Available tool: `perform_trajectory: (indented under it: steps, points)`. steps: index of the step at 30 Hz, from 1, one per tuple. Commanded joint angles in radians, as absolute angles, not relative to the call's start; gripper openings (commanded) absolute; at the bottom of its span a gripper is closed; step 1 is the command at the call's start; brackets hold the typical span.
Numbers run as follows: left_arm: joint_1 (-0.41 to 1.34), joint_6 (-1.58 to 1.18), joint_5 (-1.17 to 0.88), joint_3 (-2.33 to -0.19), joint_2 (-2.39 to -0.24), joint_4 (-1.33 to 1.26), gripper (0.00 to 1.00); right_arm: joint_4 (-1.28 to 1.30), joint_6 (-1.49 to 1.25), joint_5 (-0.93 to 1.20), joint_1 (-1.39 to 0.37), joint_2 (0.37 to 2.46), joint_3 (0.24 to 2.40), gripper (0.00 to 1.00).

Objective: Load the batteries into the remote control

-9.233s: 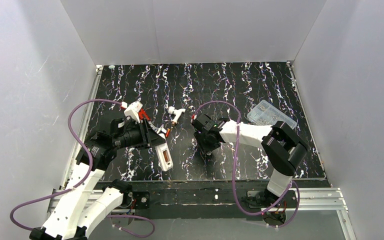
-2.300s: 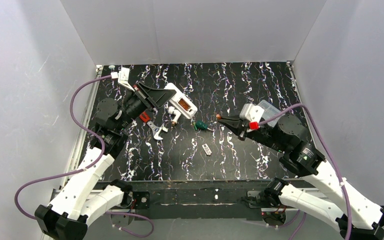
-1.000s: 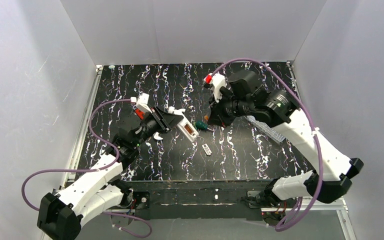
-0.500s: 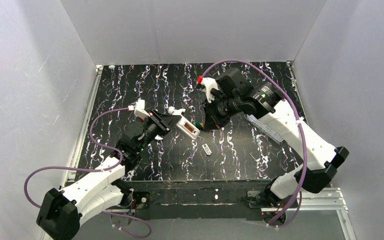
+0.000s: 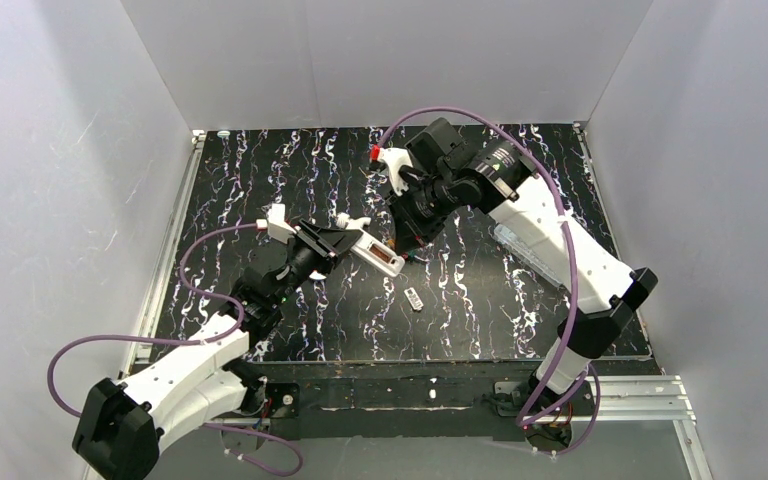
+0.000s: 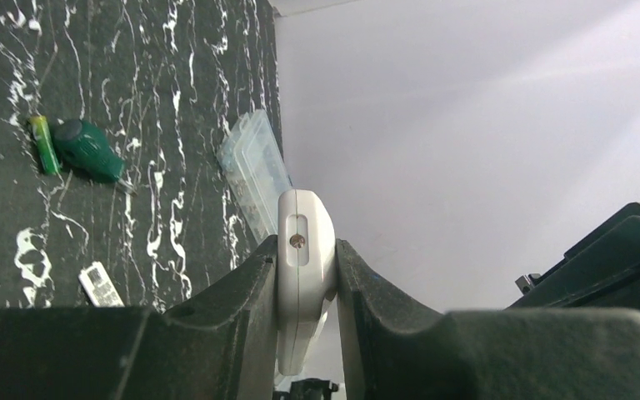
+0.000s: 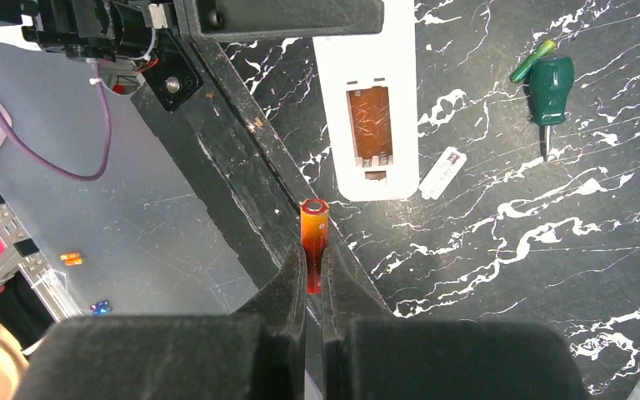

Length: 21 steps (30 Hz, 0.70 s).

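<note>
Black white-veined tabletop (image 5: pixel 260 190), white walls (image 5: pixel 390 60) round it. Remote control (image 7: pixel 367 179) is held off the tabletop over its middle, back side up. Its battery bay (image 7: pixel 371 125) is uncovered, showing a brownish floor and no battery that I can make out. Left gripper (image 5: pixel 340 243) is clamped on the remote's front and back faces, with the bay end sticking out past the fingers. One red-orange battery (image 7: pixel 313 237) is pinched between the right gripper's (image 7: pixel 313 262) closed jaws, just beside the remote's free end and apart from it (the gap is too small to judge from above).

Judged progress: cover off, one battery in hand, nothing loaded. Left to do: seat this battery, then any others; a green one lies by the screwdriver.

Cover plate (image 7: pixel 443 173) lies flat just beside the remote's end, toward the near edge. Green screwdriver (image 7: pixel 552 87) lies mid-tabletop. Clear box (image 6: pixel 254 167) sits toward the right edge.
</note>
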<state>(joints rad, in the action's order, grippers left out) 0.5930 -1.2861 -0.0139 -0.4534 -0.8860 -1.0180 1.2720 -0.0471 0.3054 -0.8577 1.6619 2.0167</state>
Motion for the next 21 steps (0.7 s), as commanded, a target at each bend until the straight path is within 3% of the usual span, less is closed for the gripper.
perform_trajectory:
  steps: [1, 6, 21]
  points:
    - [0.597, -1.360, -0.091, -0.519, -0.878, -1.059, 0.00, 1.327, -0.015, 0.310, -0.867, 1.675, 2.086, 0.01]
    - [0.598, -1.406, -0.202, -0.566, -0.953, -1.112, 0.00, 1.348, -0.027, 0.305, -0.884, 1.697, 2.083, 0.01]
    - [0.606, -1.377, -0.274, -0.602, -0.978, -1.118, 0.00, 1.369, -0.047, 0.221, -0.895, 1.716, 2.078, 0.01]
